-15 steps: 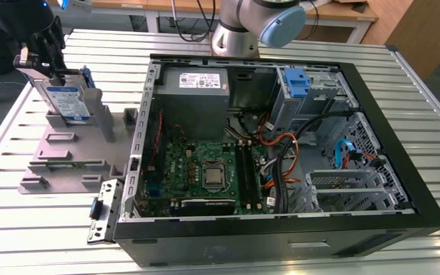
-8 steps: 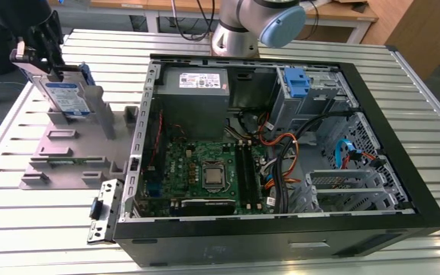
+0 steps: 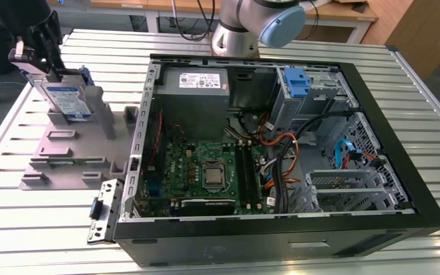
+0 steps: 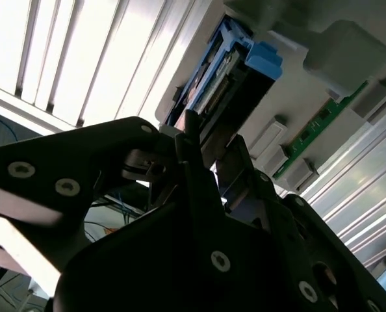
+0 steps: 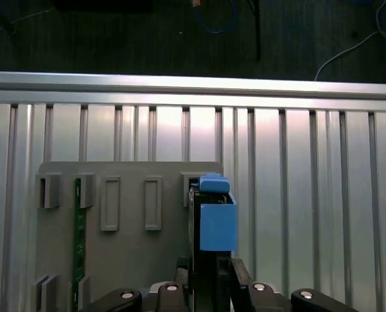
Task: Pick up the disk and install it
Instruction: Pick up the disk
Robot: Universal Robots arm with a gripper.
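Observation:
The disk [image 3: 69, 101], a silver drive with a white and blue label in a blue carrier, stands on edge in the far slot of a grey holder [image 3: 67, 150] at the exterior view's left. My gripper [image 3: 50, 75] comes down on its upper edge, and the fingers look shut on it. In the first wrist view the disk [image 5: 216, 221] runs edge-on between the dark fingers of the gripper [image 5: 206, 272]. The second wrist view has the disk [image 4: 227, 65] beyond the gripper [image 4: 206, 155], still by the holder [image 4: 323, 71].
An open computer case [image 3: 403, 189] lies at the exterior view's right, with a grey power supply [image 3: 195, 81], a blue bracket [image 3: 298, 83] and orange cables inside. A green board [image 5: 78, 240] stands in the holder. A metal bracket [image 3: 101, 211] lies by the case. The arm's base [image 3: 239, 28] stands behind.

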